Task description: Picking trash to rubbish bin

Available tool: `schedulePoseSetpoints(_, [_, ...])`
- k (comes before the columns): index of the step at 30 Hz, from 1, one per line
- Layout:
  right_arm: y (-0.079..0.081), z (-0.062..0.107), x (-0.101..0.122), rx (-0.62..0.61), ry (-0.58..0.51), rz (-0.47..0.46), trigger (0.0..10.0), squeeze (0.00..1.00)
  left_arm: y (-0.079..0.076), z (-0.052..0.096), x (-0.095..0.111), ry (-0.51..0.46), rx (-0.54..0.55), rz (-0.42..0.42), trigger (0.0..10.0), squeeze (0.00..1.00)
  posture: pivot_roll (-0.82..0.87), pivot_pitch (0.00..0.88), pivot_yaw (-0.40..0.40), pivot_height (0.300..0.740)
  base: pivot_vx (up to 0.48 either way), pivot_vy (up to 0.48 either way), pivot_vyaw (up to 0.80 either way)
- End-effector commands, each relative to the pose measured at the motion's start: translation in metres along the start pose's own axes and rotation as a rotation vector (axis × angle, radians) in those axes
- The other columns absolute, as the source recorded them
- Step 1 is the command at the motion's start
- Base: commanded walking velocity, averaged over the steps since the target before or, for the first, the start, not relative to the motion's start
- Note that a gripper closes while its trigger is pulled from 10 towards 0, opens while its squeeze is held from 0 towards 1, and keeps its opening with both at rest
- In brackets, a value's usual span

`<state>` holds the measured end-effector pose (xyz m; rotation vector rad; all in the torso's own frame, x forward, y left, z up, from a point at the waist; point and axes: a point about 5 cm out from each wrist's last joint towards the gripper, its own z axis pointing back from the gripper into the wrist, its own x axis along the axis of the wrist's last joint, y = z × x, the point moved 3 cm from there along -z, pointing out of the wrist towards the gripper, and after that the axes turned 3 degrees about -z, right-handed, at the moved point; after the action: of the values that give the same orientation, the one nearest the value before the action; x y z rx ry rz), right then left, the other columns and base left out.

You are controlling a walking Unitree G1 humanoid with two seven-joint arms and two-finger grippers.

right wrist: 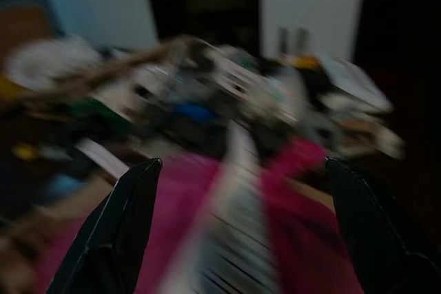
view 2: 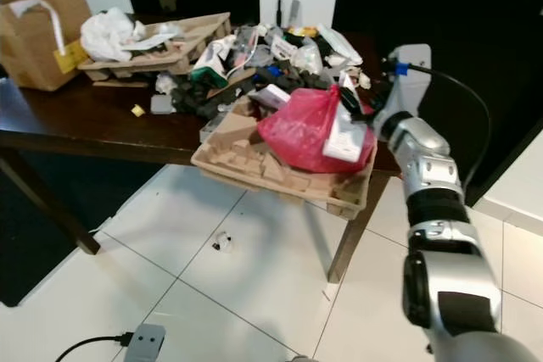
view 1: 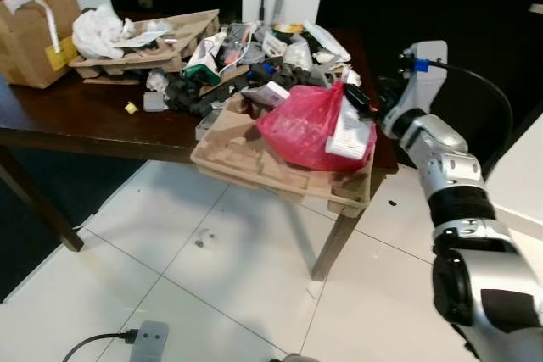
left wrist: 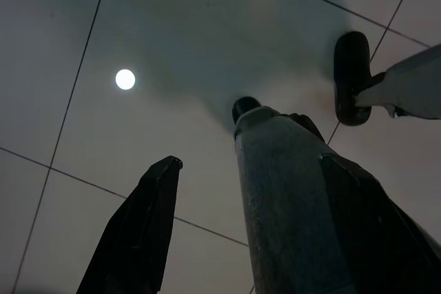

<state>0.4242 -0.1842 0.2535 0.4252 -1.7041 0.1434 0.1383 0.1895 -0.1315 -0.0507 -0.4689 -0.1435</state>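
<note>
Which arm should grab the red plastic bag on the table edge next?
Right. The right end effector is open, already facing the red plastic bag; the left end effector points at the floor tiles.

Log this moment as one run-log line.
stage: reaching | right gripper: open, near red bag on cardboard tray | left gripper: idle, open

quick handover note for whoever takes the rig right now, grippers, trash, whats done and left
Right gripper: open, held out at the red plastic bag, not gripping it.
Left gripper: open, hanging idle over the floor tiles.
The bag lies on a cardboard tray overhanging the edge of the dark table, which is piled with trash.
Done: nothing picked yet.
Left: grip the bag, carry it to the bin.
</note>
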Motion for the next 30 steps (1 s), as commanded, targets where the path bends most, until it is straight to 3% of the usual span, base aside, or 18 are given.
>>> schedulePoseSetpoints(1, [0.005,-0.003,-0.012,-0.042,0.039,0.013,10.0,0.00,-0.015,0.002,-0.024,0.074,-0.039,0.010,10.0,0.00,0.04,0.109,-0.047,0.740,0.000,0.000,0.00])
schedulePoseSetpoints(9, [0.024,-0.011,-0.036,-0.059,0.108,0.021,10.0,0.00,-0.013,0.003,-0.026,0.076,-0.032,0.015,10.0,0.00,0.05,0.122,-0.055,0.740,0.000,0.000,0.00])
schedulePoseSetpoints(19, [0.036,-0.013,-0.048,-0.058,0.171,0.145,10.0,0.00,-0.010,0.004,-0.029,0.067,-0.014,0.048,10.0,0.00,0.06,0.141,-0.069,0.740,0.000,0.000,0.00])
schedulePoseSetpoints(24, [0.040,-0.016,-0.044,-0.065,0.140,0.136,10.0,0.00,-0.002,0.005,-0.026,0.046,0.018,0.066,10.0,0.00,0.06,0.141,-0.069,0.740,0.000,0.000,0.00])
schedulePoseSetpoints(30, [0.032,-0.017,-0.031,-0.114,0.088,0.144,10.0,0.00,0.010,0.006,-0.015,-0.015,0.059,0.091,10.0,0.00,0.08,0.150,-0.080,0.740,0.000,0.000,0.00])
